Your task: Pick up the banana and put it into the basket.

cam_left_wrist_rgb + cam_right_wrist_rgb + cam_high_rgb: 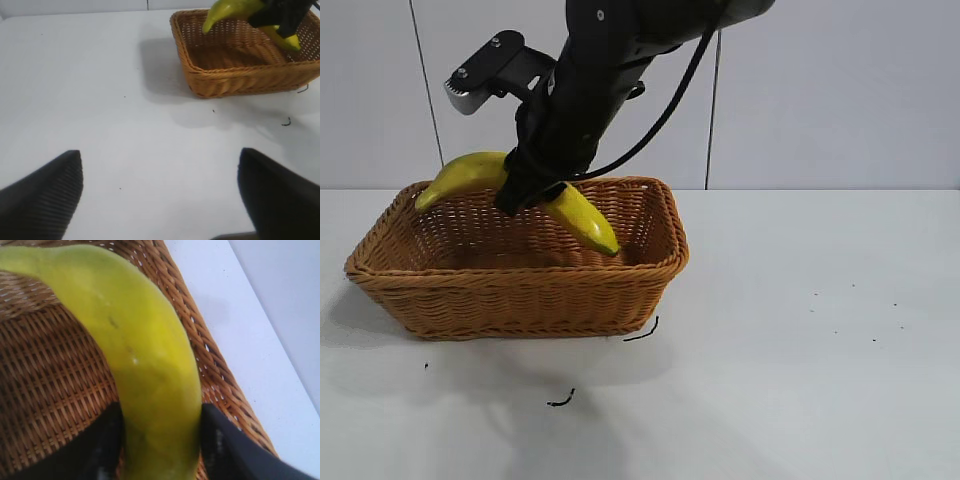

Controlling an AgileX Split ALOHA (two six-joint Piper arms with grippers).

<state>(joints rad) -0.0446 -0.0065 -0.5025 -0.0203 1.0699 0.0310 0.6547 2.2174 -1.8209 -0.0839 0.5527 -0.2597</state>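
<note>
The table (800,330) was white and carried the basket (520,290) toward the exterior view's left. The basket's floor looked bare, with nothing resting on it. The banana (582,218) was off the table and hung in the air over the basket's open top, tilted, one end at about rim height near the far left corner and the other end dipping below the rim line toward the inside. So the pickup was done and the carry was essentially done; what was left, by my read, was lowering a bit, letting go, and pulling the arm clear.

The right tool (532,190) was clamped on the banana near its middle. In the right wrist view both dark fingers (220,450) pressed against the fruit's sides, opened only as wide as the banana's thickness. It touched nothing else that I could see; no contact with the wicker was visible.

The left tool (160,200) sat apart from the basket over bare table, spread wide, holding nothing, idle.

A few small dark scraps (560,400) lay on the table in front of the basket.
</note>
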